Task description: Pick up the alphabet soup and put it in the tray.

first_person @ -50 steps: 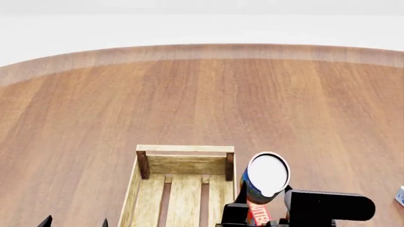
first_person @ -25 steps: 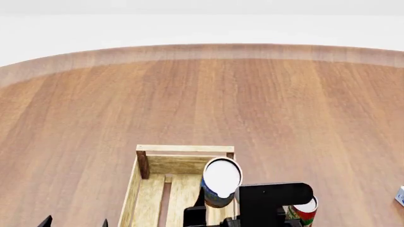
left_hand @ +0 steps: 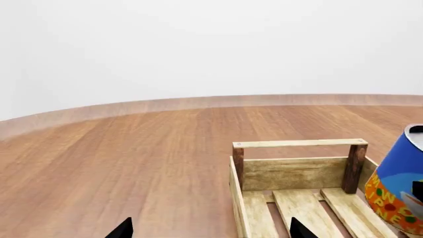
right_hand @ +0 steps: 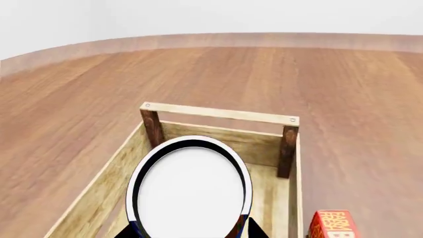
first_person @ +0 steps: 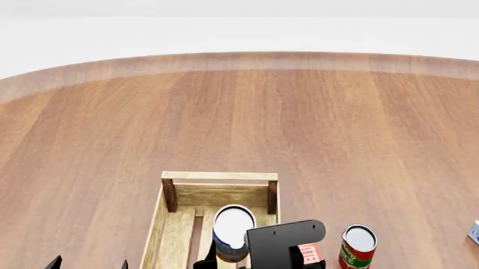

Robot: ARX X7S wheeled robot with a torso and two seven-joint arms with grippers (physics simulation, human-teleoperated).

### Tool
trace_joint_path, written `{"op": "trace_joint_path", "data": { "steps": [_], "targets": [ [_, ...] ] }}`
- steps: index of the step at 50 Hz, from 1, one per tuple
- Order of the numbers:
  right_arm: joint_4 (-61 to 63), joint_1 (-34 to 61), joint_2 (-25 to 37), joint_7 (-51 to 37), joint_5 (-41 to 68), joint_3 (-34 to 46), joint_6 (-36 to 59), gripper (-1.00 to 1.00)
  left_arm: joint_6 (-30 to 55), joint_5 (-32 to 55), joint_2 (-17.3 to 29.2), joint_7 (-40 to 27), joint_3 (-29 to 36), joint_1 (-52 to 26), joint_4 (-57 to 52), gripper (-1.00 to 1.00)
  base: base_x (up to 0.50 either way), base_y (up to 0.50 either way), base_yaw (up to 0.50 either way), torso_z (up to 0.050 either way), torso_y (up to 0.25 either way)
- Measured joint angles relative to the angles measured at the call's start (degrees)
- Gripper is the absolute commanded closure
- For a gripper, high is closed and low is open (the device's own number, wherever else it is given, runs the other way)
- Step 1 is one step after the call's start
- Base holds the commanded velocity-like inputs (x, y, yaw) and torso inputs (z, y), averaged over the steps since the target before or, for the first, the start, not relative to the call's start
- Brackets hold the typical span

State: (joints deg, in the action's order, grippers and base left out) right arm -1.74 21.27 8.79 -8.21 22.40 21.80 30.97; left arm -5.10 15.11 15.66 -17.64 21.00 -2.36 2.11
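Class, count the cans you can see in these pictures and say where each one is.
2. The alphabet soup is held over the tray by the right claw. The red-and-green can stands on the table right of the tray. Others may be out of view.

A: How much of the right gripper (first_person: 247, 255) is showing in the head view?
B: Much. Its black body and its fingers at the can's sides are showing, so the grip itself is staying in sight.
A: And the left gripper (left_hand: 208, 229)?
B: Only two dark tips are poking in at the frame edge, the rest being cut off.
A: The crate (first_person: 217, 193)?
B: Its near end is running out of frame behind the right gripper.
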Motion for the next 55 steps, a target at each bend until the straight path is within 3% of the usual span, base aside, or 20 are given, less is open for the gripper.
{"op": "trace_joint_path", "data": {
  "steps": [22,55],
  "targets": [
    [-14.09,3.04,-2.32,2.27,-1.72,2.77,-6.21,1.0,-0.22,0.13,0.26,-0.37,0.38,-0.08,0.08,-1.0,0.0,0.0,0.0,0.0,0.001],
    [-22.72,4.98,-3.61,3.59,-2.22,5.23,-10.04,1.0,-0.55,0.32,0.66,-0.84,0.97,-0.13,-0.01,-1.0,0.0,0.0,0.0,0.0,0.0]
  ]
}}
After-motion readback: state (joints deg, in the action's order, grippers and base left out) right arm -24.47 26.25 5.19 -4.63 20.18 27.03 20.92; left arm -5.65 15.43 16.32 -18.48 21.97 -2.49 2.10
